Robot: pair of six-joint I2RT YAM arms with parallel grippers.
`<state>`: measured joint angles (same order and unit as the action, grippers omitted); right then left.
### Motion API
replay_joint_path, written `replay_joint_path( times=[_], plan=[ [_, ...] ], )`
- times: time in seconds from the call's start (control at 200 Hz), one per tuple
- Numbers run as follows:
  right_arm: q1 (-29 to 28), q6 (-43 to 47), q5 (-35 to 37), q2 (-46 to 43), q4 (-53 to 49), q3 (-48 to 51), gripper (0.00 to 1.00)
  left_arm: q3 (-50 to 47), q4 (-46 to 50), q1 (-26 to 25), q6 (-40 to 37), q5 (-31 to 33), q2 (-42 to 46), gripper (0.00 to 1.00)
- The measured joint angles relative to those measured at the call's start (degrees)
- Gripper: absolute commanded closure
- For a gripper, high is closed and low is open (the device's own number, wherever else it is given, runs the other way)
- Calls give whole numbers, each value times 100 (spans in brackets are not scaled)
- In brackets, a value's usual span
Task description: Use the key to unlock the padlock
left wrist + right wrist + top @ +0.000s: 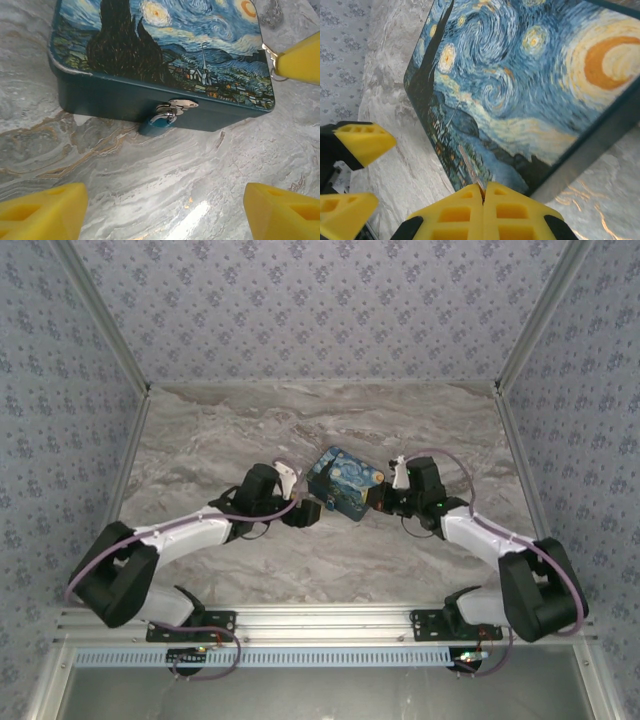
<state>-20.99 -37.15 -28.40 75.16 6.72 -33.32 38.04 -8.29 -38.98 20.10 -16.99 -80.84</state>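
Note:
The Starry Night box (345, 483) lies mid-table between my two grippers. In the left wrist view its dark front wall faces me, and the small padlock (161, 120) hangs from the silvery clasp (179, 104) down to the table. My left gripper (162, 215) is open, a short way in front of the padlock, with bare marble between its yellow fingertips (42, 212). My right gripper (483, 192) is shut on the key (470, 167). The key's thin silvery shaft sticks out over the lid's near corner, and its head is hidden between the pads.
The marble table (300, 425) has free room behind and beside the box. Patterned walls close it in on three sides. One yellow finger of the right gripper (300, 62) sits at the box's right corner, across the box from the left gripper's fingers (362, 142).

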Motion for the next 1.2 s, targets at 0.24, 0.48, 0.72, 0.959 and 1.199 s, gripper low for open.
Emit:
replay_joint_path(
  times=[0.24, 0.48, 0.72, 0.959, 1.199],
  plan=[
    [-4, -144, -48, 527, 444, -216, 100, 0, -651, 0, 83, -304, -656, 20],
    [-4, -101, -22, 629, 422, -369, 100, 9, -1069, 0, 164, -479, -1086, 22],
    [-28, -76, 101, 656, 208, -413, 100, 201, -1211, -2, 229, -577, -1416, 26],
    [-70, 125, 170, 656, 116, -455, 100, 358, -1593, -122, 240, -483, -1722, 31],
    [-81, 238, 184, 667, 72, -487, 100, 367, -1869, -400, 201, -37, -2000, 35]
  ],
)
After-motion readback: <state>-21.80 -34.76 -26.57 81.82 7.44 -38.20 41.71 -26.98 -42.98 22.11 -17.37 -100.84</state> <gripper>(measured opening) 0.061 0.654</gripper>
